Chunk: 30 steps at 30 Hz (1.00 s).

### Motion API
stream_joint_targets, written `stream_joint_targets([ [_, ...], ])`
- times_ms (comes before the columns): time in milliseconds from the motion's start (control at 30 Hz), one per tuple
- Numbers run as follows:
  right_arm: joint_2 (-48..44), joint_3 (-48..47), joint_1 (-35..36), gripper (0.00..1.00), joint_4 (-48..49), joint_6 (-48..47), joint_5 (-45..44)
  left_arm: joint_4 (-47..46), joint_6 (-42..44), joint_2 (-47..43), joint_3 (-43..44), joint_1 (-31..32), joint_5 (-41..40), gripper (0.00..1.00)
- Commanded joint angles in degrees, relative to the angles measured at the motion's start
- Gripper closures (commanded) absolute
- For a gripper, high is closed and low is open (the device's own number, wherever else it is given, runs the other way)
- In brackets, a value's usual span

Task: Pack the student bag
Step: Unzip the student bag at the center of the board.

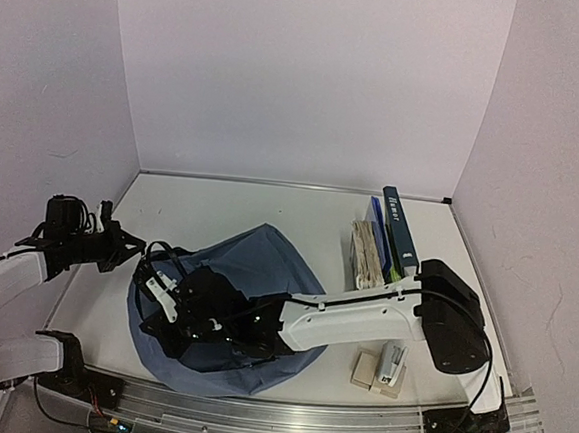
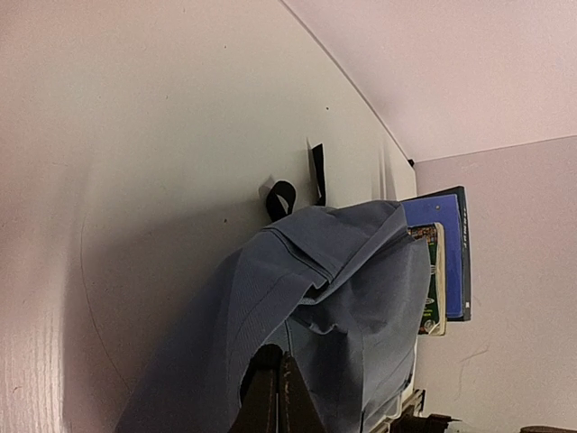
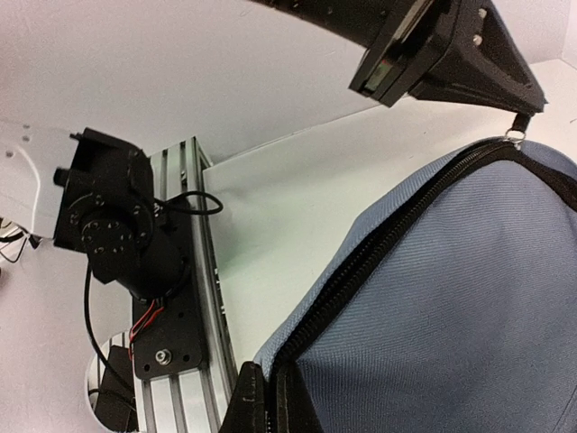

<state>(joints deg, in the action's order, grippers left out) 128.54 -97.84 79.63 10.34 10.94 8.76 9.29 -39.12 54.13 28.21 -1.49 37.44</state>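
Top view: nearest is the aluminium rail (image 1: 304, 418) carrying both bases. From it the right arm (image 1: 362, 318) lies low, stretched leftward across the student bag (image 1: 266, 260). The bag slumps on the table (image 1: 230, 207) left of centre, apart from the upright books (image 1: 383, 244). The right tool (image 1: 162, 302) sits at the bag's near-left edge, and the left tool (image 1: 126, 249) reaches in from the left to the same edge. With the wrists this close, a move toward each other risks a knock

Left wrist view: its fingers (image 2: 266, 397) are pressed together with bag cloth running right up to them. The hold looks thin, so a sharp tug could slip it off

Right wrist view: this tool is shut on the bag's seam where the zip (image 3: 388, 244) starts. The left tool pinches a small tab by the ring (image 3: 516, 137) at the zip's far end. Pulling apart too hard would probably drag the soft bag rather than open it
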Motion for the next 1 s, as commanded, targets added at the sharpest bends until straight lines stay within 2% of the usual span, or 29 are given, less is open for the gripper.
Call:
stream_joint_targets([
  [0, -6.55, 0.69, 2.54, 1.00, 3.02, -1.67, 5.98, -7.61, 3.66, 3.04, 4.36, -0.27, 2.96, 1.00],
  [400, -5.96, -2.66, 4.59, 1.00, 3.02, -1.21, 7.51, -24.35, 2.94, 16.02, 5.85, 0.10, 10.47, 1.00],
  [733, -4.39, -5.23, 5.26, 1.00, 3.02, 0.03, 5.40, -30.37, 3.46, 27.71, 10.58, 3.60, 10.71, 1.00],
  [867, -2.98, -6.52, 5.30, 1.00, 3.02, 2.90, -2.28, -31.78, 3.97, 32.24, 14.08, 5.01, 11.62, 1.00],
  [967, -0.83, -8.19, 5.19, 1.00, 1.98, 7.63, -16.62, -29.91, 4.88, 33.99, 16.14, 5.09, 10.62, 1.00],
])
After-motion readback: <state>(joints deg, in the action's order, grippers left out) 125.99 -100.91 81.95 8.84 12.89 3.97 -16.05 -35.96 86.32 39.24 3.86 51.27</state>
